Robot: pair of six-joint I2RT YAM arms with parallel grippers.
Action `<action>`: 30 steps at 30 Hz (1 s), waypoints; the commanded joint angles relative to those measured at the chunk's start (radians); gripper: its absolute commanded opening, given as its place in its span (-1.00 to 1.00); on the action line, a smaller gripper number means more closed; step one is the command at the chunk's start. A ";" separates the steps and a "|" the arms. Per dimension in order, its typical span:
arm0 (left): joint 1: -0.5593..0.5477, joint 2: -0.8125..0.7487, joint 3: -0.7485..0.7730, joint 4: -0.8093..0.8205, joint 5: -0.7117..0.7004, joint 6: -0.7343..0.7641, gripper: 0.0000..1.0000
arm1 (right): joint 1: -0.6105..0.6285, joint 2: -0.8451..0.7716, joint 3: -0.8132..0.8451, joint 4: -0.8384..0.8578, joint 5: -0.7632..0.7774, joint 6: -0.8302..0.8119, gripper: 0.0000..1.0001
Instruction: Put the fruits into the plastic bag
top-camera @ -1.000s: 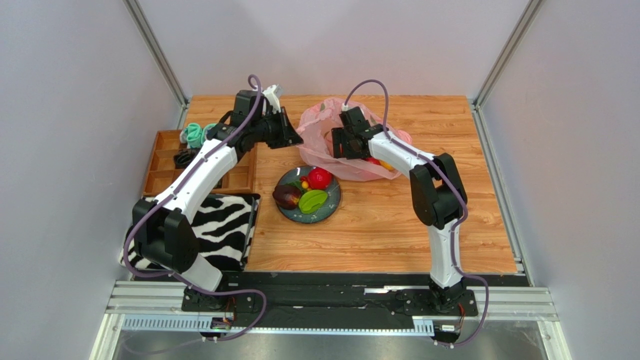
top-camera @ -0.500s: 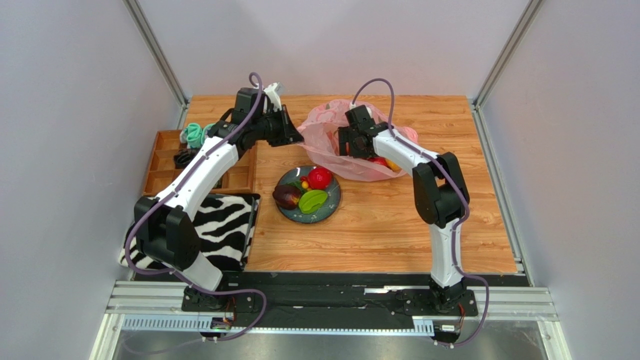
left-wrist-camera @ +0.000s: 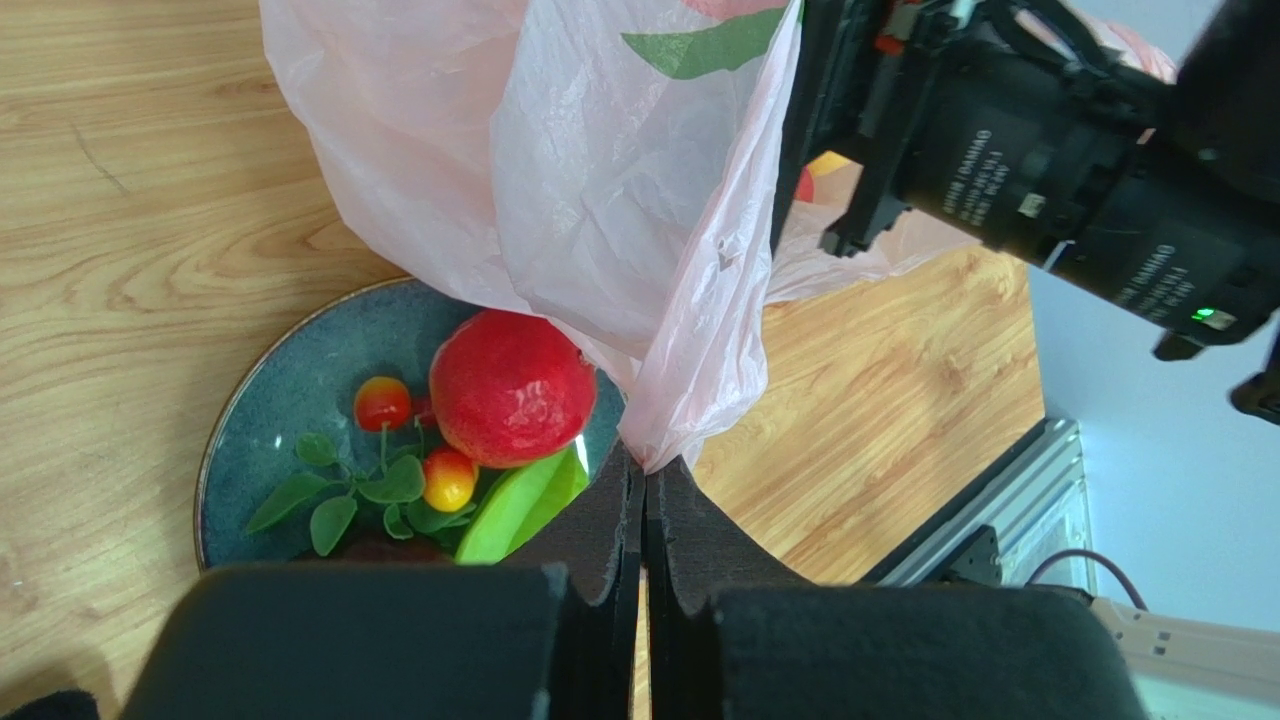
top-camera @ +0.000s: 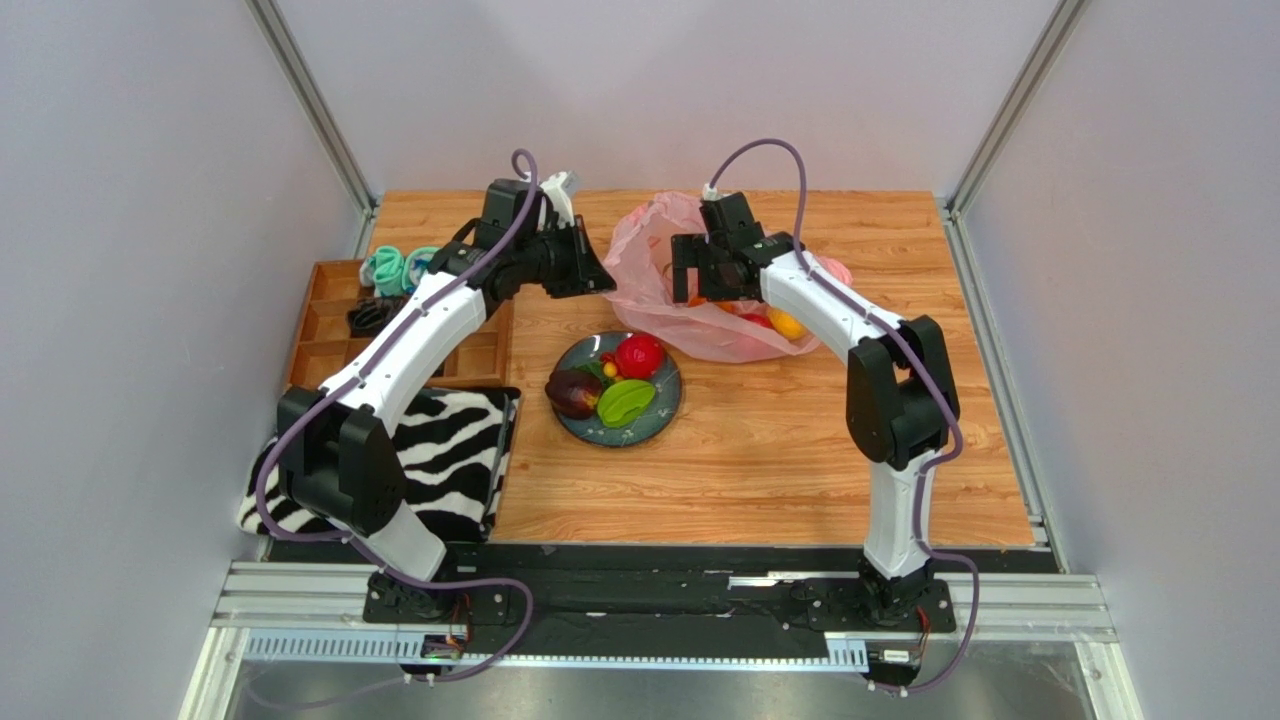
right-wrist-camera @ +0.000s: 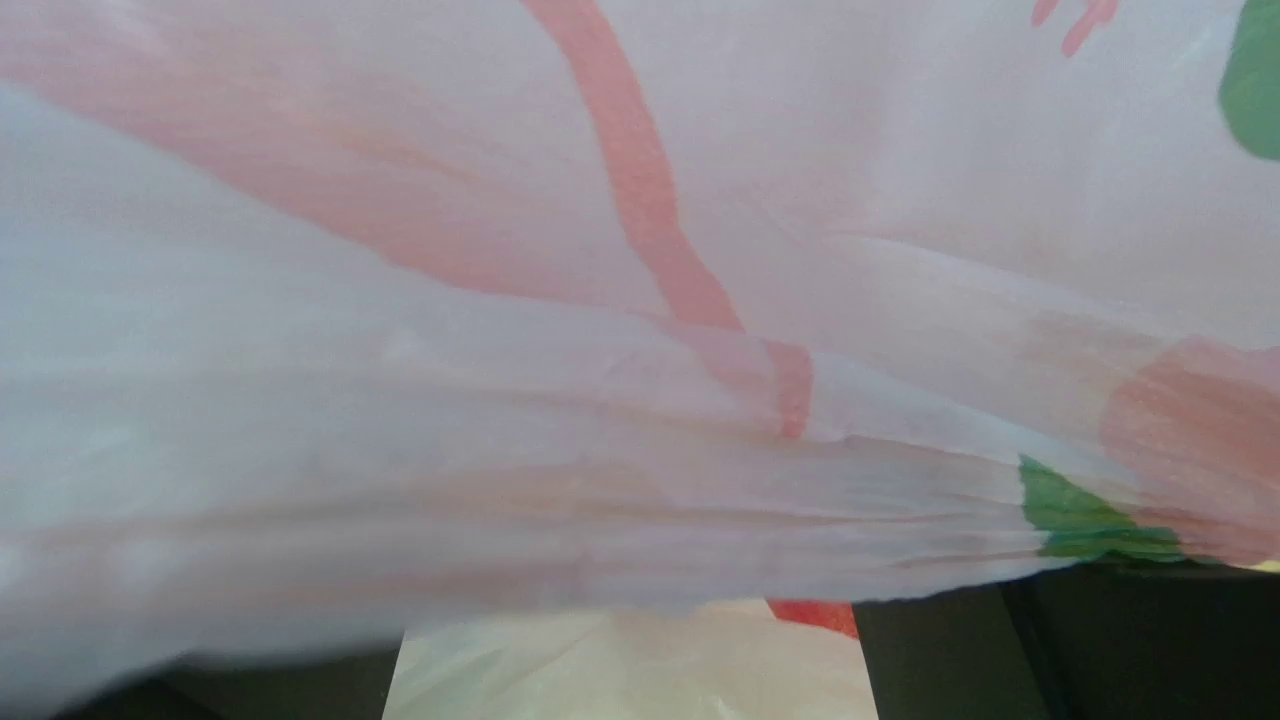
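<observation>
Compared with a second earlier in the top view, the right gripper (top-camera: 703, 285) had pulled out of the low part of the plastic bag (top-camera: 643, 267) and moved toward 12 o'clock. It now sat at the bag's raised mouth, and its forearm stretched straighter. The left gripper (left-wrist-camera: 646, 488) had edged a little toward 3 o'clock. The bag's near side stood taller and more open than before. The plate (top-camera: 663, 414) and its contents had not moved.

The left jaws were clenched on a pinch of the bag's thin pink film, which rose from between the fingertips. The right jaws were spread wide, though the bag's film covered nearly the whole right wrist view.

There was one bag, lying on the table (top-camera: 781, 450) at 1 o'clock from the plate. Three fruits showed through it: an orange fruit, a red fruit (top-camera: 756, 317) and a yellow-orange fruit (top-camera: 786, 324).

The one plate held one red apple (top-camera: 640, 356), one green fruit (top-camera: 625, 401), one dark purple fruit (top-camera: 573, 392) and one leafy sprig. Three berries (left-wrist-camera: 383, 402) could be counted on that sprig.

One zebra cloth (top-camera: 451, 450) lay at 8 o'clock from the plate. One wooden tray (top-camera: 319, 323) lay at 10 o'clock.
</observation>
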 commanded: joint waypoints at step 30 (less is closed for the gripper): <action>-0.006 0.061 0.122 0.023 0.008 -0.035 -1.00 | 0.242 -0.315 -0.239 0.099 -0.343 0.042 0.79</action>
